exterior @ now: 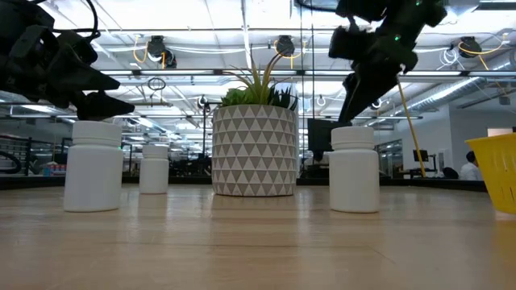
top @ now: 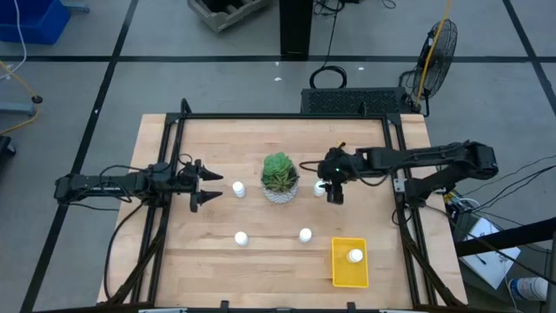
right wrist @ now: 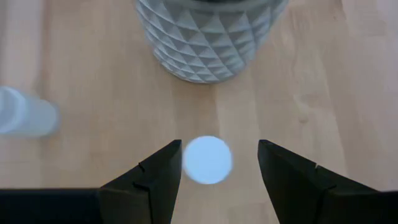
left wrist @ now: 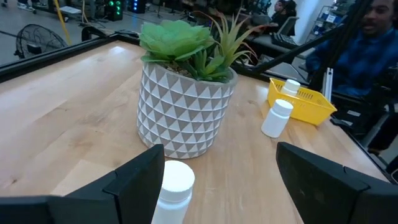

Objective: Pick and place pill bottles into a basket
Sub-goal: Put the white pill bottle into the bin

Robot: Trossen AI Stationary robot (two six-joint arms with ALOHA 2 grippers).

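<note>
One pill bottle [top: 354, 256] (white, upright) sits inside the yellow basket [top: 340, 271].

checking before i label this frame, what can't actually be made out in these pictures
- Contact: the right gripper straddles a pill bottle from above; the right wrist view leaves it unclear whether the fingers touch it.
- Same bottle in the high view: mostly covered by that gripper.
- Yellow basket: cut off by the low view's edge; its contents are unseen there.
- Left gripper: open by a bottle that is cut off at the left wrist view's edge.
</note>
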